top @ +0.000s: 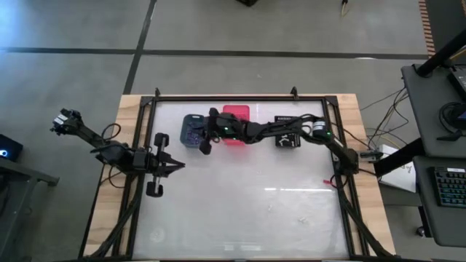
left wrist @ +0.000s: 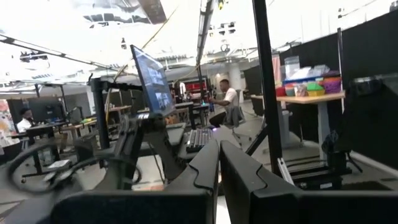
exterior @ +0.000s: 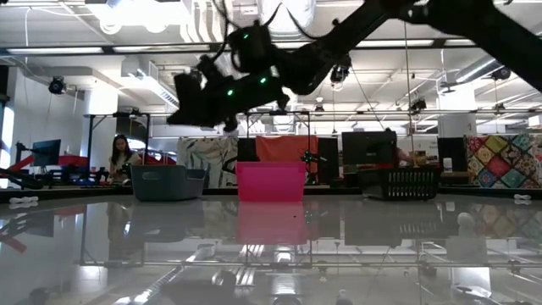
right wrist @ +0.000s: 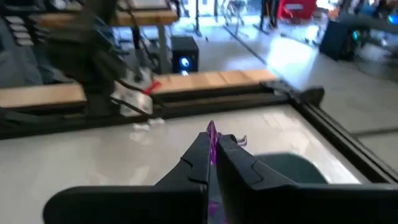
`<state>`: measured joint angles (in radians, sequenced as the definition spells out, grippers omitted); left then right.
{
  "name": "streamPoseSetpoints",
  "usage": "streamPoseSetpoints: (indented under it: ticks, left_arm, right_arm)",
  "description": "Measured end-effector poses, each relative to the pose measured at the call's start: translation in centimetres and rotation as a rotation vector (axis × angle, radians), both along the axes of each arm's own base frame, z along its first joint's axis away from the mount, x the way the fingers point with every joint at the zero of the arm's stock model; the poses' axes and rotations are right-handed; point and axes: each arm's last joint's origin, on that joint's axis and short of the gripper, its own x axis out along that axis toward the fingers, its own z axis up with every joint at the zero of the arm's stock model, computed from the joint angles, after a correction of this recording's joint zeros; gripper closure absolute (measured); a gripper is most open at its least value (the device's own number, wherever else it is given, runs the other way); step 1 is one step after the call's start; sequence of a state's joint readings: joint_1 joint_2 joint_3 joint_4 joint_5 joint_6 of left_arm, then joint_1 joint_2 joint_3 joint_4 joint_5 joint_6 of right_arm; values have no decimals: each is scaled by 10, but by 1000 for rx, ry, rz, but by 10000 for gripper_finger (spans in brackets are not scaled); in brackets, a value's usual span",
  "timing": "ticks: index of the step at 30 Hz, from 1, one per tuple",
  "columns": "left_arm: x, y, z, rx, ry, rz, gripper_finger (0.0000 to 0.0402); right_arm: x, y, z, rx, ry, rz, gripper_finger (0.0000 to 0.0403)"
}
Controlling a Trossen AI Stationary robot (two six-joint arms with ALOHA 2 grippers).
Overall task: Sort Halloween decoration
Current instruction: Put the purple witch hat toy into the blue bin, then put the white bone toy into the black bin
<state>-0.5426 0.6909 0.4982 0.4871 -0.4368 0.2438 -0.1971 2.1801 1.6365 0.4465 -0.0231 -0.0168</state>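
From above, the right arm stretches across the far side of the table, and the right gripper (top: pixel 206 145) hangs at the right edge of the blue-grey rectangular plastic bin (top: pixel 191 129), which holds several small purple trinkets (top: pixel 191 134). Just right of it stands the pink rectangular plastic bin (top: pixel 237 114), and further right the black rectangular mesh bin (top: pixel 287 140). The left gripper (top: pixel 156 166) waits at the table's left edge, well apart from the bins.

Level with the table, the right gripper (exterior: pixel 190 100) hovers well above the blue-grey bin (exterior: pixel 168 182), with the pink bin (exterior: pixel 271 181) and the black bin (exterior: pixel 405 181) in a row along the far side.

The left wrist camera looks out into the room; the left arm's fingers (left wrist: pixel 245 180) are pressed together on nothing.

The right wrist camera shows the right arm's fingers (right wrist: pixel 239 163) closed to a sliver on a thin purple decoration (right wrist: pixel 212 137) — only its tip stands proud of them. A curved edge of the blue-grey bin (right wrist: pixel 289 167) lies just below and to one side.

The grip looks slight, so the piece could slip out early. Released from this height and this close to the rim, so light a trinket could bounce off the wall onto the table — or stick to a finger pad.
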Motion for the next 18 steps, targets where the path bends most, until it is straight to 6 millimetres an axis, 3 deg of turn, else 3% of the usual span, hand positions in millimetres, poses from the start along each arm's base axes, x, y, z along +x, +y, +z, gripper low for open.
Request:
streamPoseSetpoints:
  ticks: [7,11,18]
  left_arm:
    - [-7,4,-4,-37,-12,-8,402]
    - [-8,5,-5,-44,-9,-11,402]
    - [-5,3,-8,-51,10,-15,402]
  right_arm:
    - [24,-15,-27,31,157,-87,394]
    - [31,-15,-24,32,194,-85,380]
    - [34,-16,-19,53,240,-94,312]
